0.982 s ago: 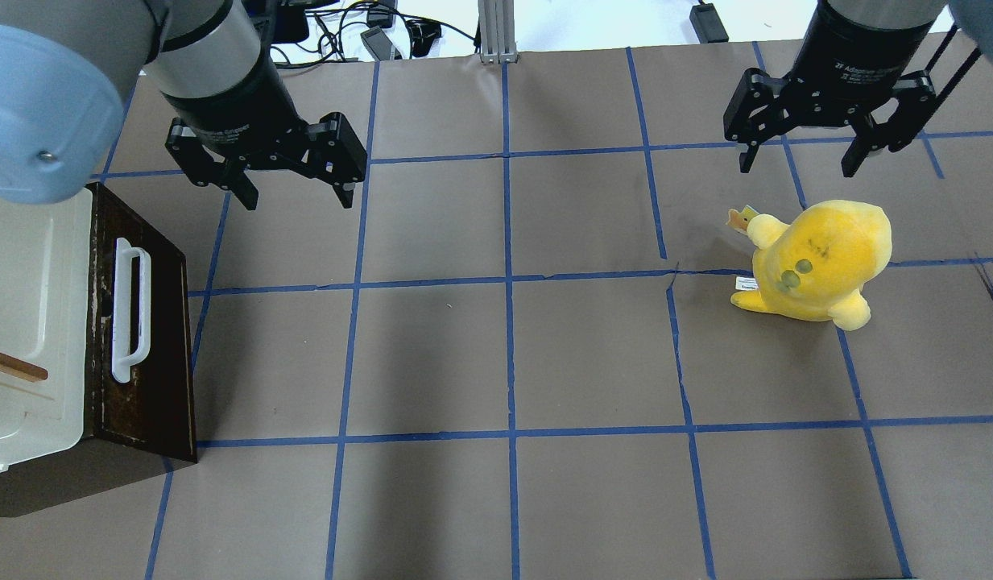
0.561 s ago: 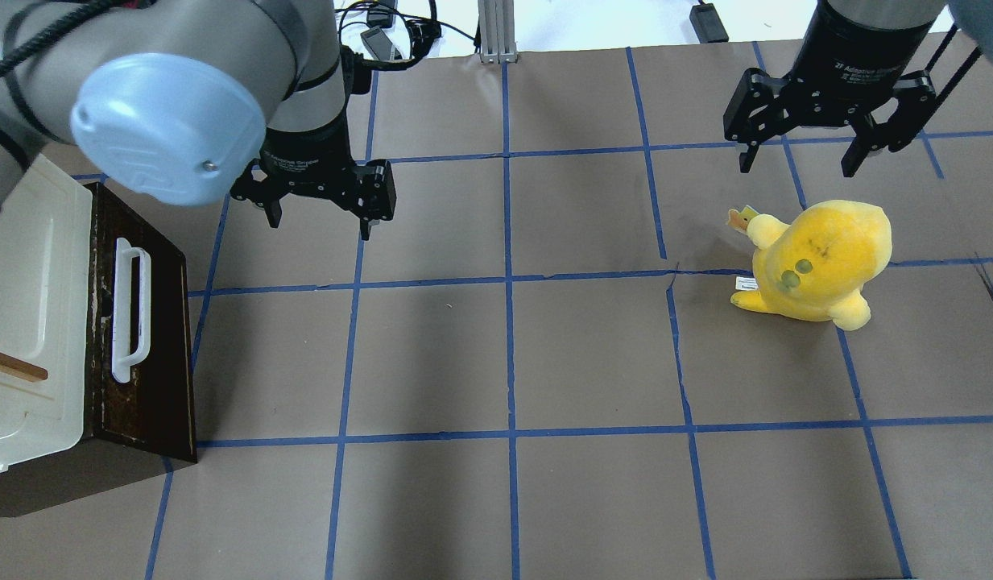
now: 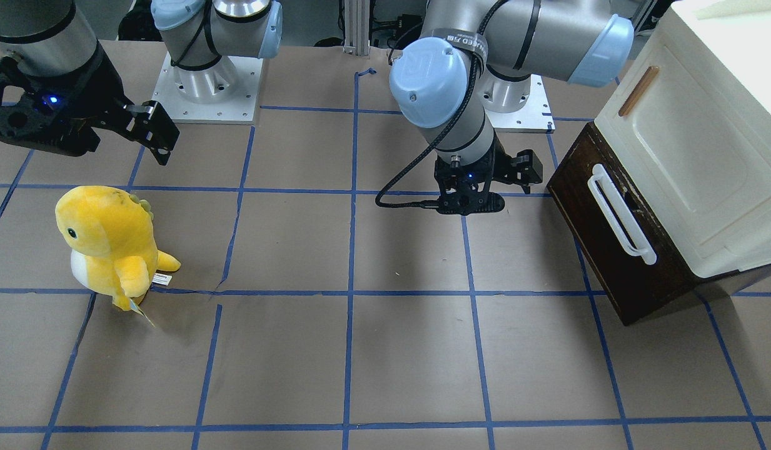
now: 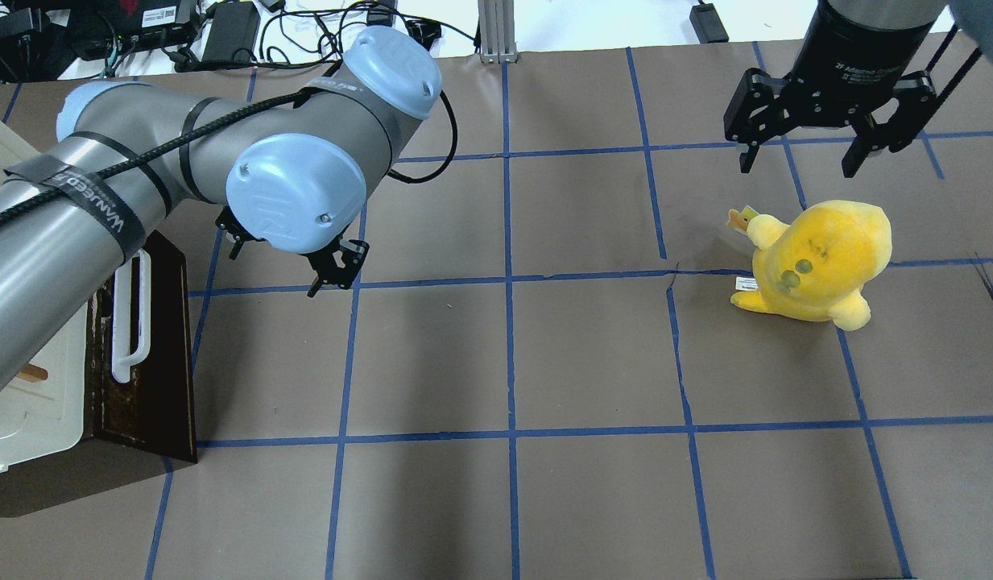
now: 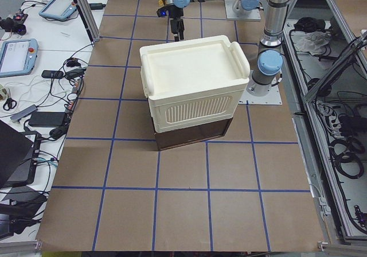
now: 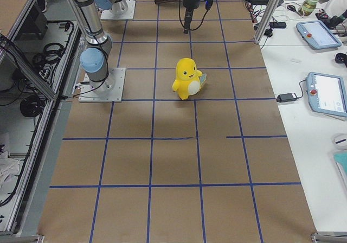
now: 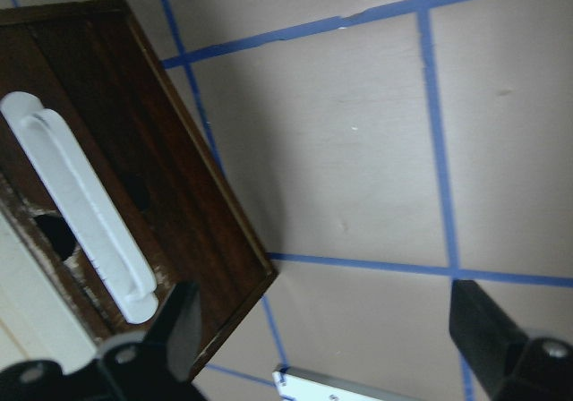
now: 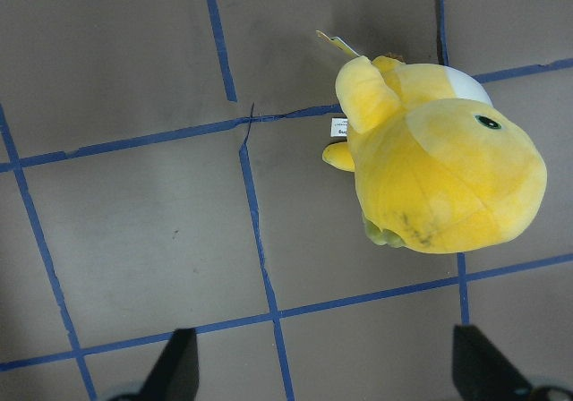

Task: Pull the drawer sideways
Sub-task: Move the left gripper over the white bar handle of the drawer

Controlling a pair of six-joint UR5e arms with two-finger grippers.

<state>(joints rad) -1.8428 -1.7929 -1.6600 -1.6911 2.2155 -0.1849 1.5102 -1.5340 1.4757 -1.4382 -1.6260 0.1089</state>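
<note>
The drawer (image 4: 154, 379) has a dark brown front and a long white bar handle (image 4: 130, 322), and sits shut under a cream cabinet at the table's left. It also shows in the front view (image 3: 601, 234) and the left wrist view (image 7: 170, 177). My left gripper (image 4: 279, 266) is open and empty. It hangs high over the table, to the right of the drawer's far end and apart from the handle (image 7: 81, 209). Its fingers (image 7: 152, 343) frame the wrist view. My right gripper (image 4: 798, 165) is open and empty above a yellow plush (image 4: 818, 258).
The cream cabinet (image 3: 704, 144) with a small brown wooden handle (image 3: 638, 90) stands on top of the drawer. The yellow plush (image 3: 104, 244) stands on the table's right side. Blue tape lines grid the brown table. Cables lie past the far edge.
My left arm has swung round; its gripper has moved nearer and lower, closer to the drawer front's far end. It stays open. The right gripper and the plush have not moved.
</note>
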